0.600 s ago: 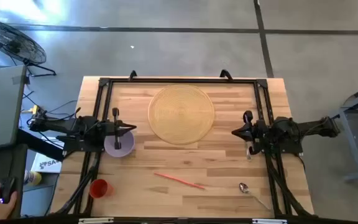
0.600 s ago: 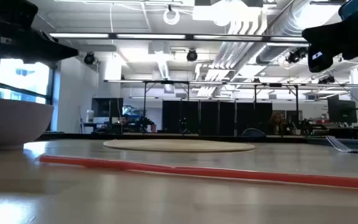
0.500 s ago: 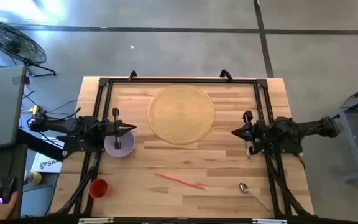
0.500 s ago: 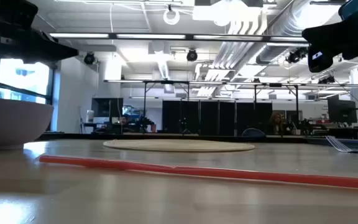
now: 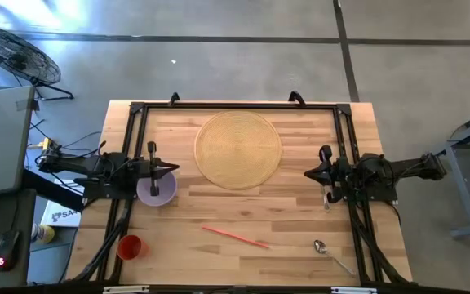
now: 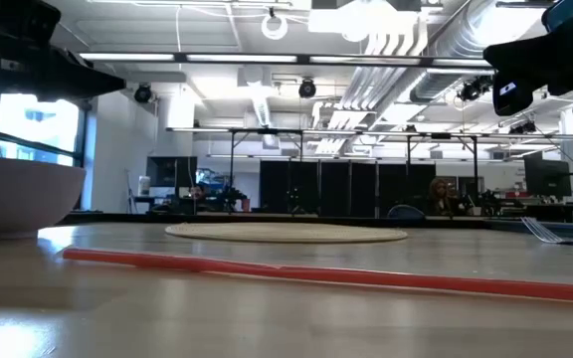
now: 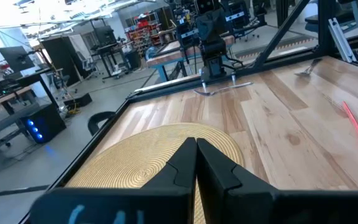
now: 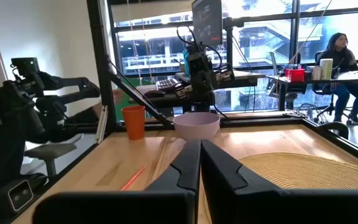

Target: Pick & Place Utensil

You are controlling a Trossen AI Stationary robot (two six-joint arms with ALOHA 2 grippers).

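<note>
A silver spoon lies near the table's front right corner. A thin red stick lies flat near the front middle. A fork rests on the wood below my right arm. The round woven placemat lies at the far middle. My left gripper hovers shut above a lavender bowl at the left and points toward the placemat. At the right my right gripper is shut and points at the placemat from the other side. Neither holds anything.
An orange cup stands at the front left corner. A black frame runs along the table's far edge and down both sides under the arms. Bare wood lies between the placemat and the red stick.
A person's hand that lay on a mouse beside the table's front left corner has gone out of view. Both arms and everything on the table have kept still.
</note>
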